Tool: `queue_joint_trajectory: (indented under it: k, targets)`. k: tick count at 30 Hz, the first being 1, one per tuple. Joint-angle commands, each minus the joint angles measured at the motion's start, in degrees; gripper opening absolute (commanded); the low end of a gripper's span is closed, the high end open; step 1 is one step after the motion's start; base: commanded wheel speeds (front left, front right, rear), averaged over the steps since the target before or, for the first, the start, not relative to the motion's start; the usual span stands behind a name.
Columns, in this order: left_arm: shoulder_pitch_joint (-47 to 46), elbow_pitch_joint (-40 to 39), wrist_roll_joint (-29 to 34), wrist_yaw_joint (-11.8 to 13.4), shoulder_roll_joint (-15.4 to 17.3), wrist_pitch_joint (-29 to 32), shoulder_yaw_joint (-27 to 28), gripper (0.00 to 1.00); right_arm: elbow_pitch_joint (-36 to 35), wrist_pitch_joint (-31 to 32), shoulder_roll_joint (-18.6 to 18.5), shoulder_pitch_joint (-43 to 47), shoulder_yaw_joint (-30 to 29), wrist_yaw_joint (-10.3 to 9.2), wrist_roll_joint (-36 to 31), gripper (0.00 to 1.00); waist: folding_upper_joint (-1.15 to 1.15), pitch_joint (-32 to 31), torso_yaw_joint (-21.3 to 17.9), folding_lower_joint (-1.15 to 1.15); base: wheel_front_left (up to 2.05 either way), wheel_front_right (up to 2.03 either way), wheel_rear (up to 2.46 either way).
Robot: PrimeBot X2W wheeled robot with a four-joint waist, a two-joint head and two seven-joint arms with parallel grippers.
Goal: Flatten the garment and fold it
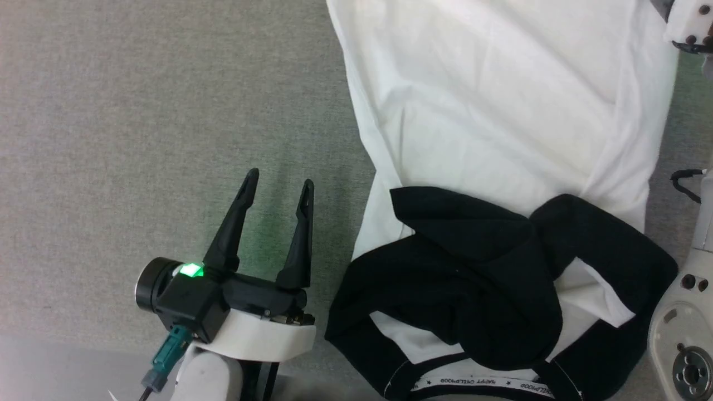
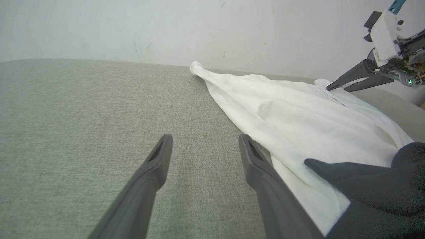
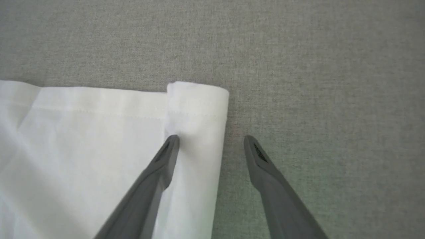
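Garment (image 1: 490,167), one only, is laid on the grey surface (image 1: 139,139), two black sleeves (image 1: 462,267) bunched by its collar (image 1: 484,384) (white body (image 1: 501,83) beyond). Two grippers are held spread: the left gripper (image 1: 280,179) beside it, the right gripper (image 3: 211,138) astride one hem corner (image 3: 199,96).

Left gripper (image 1: 281,179): two long black tapered fingers (image 1: 229,231), black base, round black end cap. Green LED (image 1: 191,270) lit, teal plug (image 1: 174,342), white wrist shell (image 1: 253,337). Right arm (image 1: 682,334): white casing, dark screws, black cable (image 1: 684,184).
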Motion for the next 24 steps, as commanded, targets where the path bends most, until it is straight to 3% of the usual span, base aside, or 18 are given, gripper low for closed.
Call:
queue_joint_trajectory:
  k: [1,9,10,11,12,17,24]
  targets:
    - [-0.8,0.2,-0.1,-0.2,-0.3,-0.3,-0.2,1.0,0.1,-0.4,0.0,-0.9,-0.3,-0.04,-0.5,1.0,0.0,0.7,0.9,0.0,0.0,0.0,0.0]
    - [-1.6,0.6,-1.1,0.4,-0.3,-0.3,-1.5,1.0,1.2,-3.2,0.0,-2.7,-3.5,-0.04,-3.9,1.0,0.0,2.7,2.9,0.0,0.0,0.0,0.0]
    - [-1.8,0.6,-1.2,0.5,-0.3,-0.3,-1.6,1.0,1.4,-3.2,0.0,-2.9,-3.8,-0.04,-4.5,0.75,0.0,2.9,3.0,0.0,0.0,0.0,0.0]
    - [-1.9,0.6,-1.3,0.6,-0.3,-0.3,-1.7,1.0,1.5,-3.3,0.0,-3.1,-3.7,-0.04,-5.1,0.31,0.0,3.1,3.1,0.0,0.0,0.0,0.0]
    - [-2.1,0.6,-1.4,0.6,-0.3,-0.3,-1.7,1.0,1.8,-3.2,0.0,-3.1,-3.5,-0.04,-5.8,0.0,0.0,3.2,3.2,0.0,0.0,0.0,0.0]
    - [-2.7,1.2,-1.1,0.5,-0.3,-0.3,-1.3,1.0,2.1,-3.1,0.0,-3.8,-3.4,-0.04,-7.2,0.0,0.0,2.8,2.9,0.0,0.0,0.0,0.0]
    - [-3.2,1.4,-1.1,-1.1,0.1,-0.3,0.7,1.0,4.5,-7.6,0.0,-1.9,-0.4,-0.04,-2.1,0.0,0.0,-1.6,0.7,0.0,0.0,0.0,0.0]
